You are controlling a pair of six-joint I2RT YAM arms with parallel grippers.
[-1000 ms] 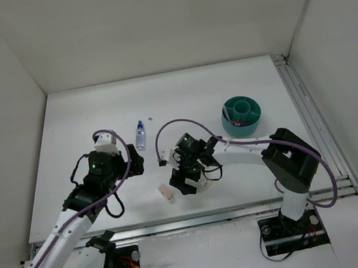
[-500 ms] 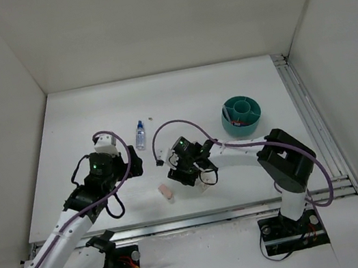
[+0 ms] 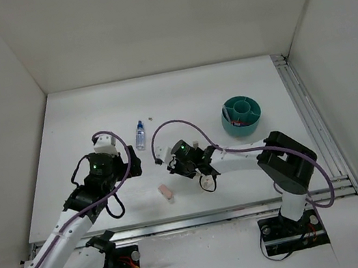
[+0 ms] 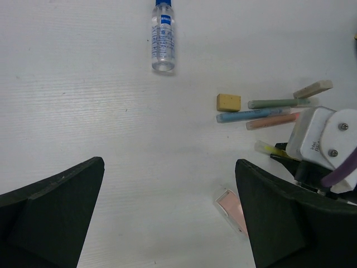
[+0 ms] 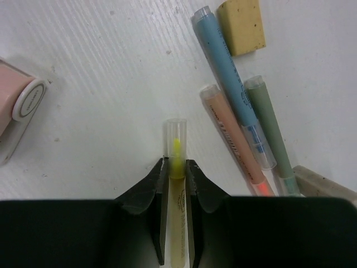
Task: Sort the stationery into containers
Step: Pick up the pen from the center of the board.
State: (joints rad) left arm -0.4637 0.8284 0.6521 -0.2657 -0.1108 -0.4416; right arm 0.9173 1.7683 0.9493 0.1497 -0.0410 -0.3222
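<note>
My right gripper (image 5: 176, 167) is shut on a yellow stick (image 5: 176, 146) with a clear cap, low over the table. Just right of it lie a red pen (image 5: 231, 139), a blue pen (image 5: 226, 72), a grey pen (image 5: 270, 134) and a tan cube (image 5: 241, 25). To its left is a pink eraser (image 5: 14, 111), and a white eraser (image 4: 313, 88) lies beyond the pens. My left gripper (image 4: 170, 212) hangs open, with the pink eraser (image 4: 231, 205) by its right finger. The blue-capped bottle (image 3: 140, 135) lies farther back. The teal bowl (image 3: 233, 124) stands to the right.
White walls enclose the table on three sides. A metal rail (image 3: 303, 112) runs along the right edge, off to the right of the bowl. Purple cables loop over both arms, one (image 3: 170, 125) arching above the right wrist.
My right gripper has shut on the yellow stick and shifted a little toward the back. The left arm has stayed where it was, still open.
</note>
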